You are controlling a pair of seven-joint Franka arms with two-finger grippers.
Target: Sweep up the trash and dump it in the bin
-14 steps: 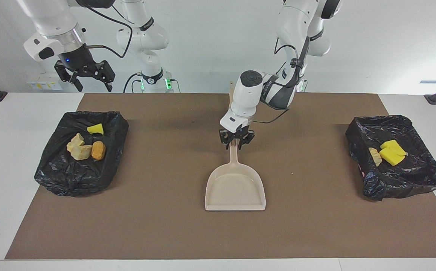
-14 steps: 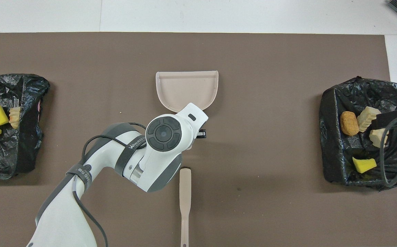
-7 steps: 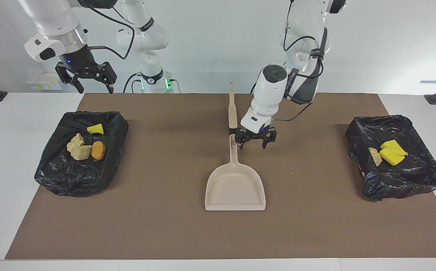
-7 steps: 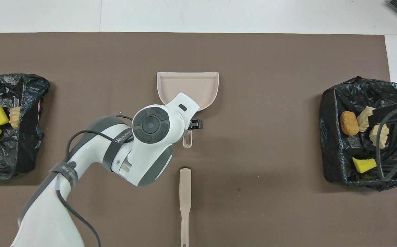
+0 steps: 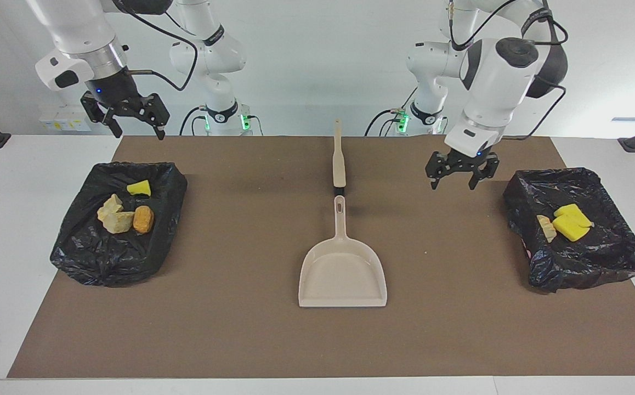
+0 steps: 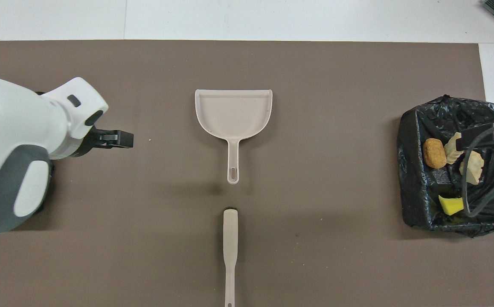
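I've let go of the beige plastic dustpan point(image 5: 342, 273), frame centre; my left pincer point(image 5: 456, 175) now wide, empty, upper right. Right pincer point(image 5: 124, 117) wide, waiting upper left. Sponge trash point(image 5: 124, 211) binned — task prob. done.

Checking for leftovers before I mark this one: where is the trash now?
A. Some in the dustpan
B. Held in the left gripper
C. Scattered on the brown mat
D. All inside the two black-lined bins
D: the sponge chunks lie only in the bins; the dustpan is empty.
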